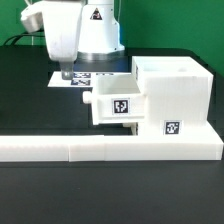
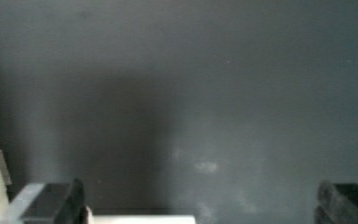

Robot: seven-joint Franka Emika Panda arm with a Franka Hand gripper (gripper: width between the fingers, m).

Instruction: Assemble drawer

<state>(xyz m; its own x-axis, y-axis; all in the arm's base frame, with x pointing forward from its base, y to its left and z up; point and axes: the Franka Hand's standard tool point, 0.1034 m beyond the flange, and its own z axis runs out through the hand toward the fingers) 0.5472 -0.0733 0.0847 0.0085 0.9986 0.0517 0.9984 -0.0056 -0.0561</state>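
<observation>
Gripper (image 1: 66, 72) hung above the black table (image 1: 30, 105), at about 10 o'clock from the drawer housing (image 1: 170, 95) and well apart from it. In the wrist view the two fingertips (image 2: 43, 203) sat wide apart at opposite edges with only bare table (image 2: 194, 100) between them: spread wide, holding nothing.

The housing stood upright toward the exterior view's right. One tray (image 1: 118, 103) stuck partway out of its front face toward 9 o'clock, tag facing the camera, small knob (image 1: 88, 99) on its outer end. The marker board (image 1: 85, 78) lay flat at 12 o'clock from the tray, just beside the fingertips. The long white bar (image 1: 100, 148) ran along the 6 o'clock side, touching the housing base.
</observation>
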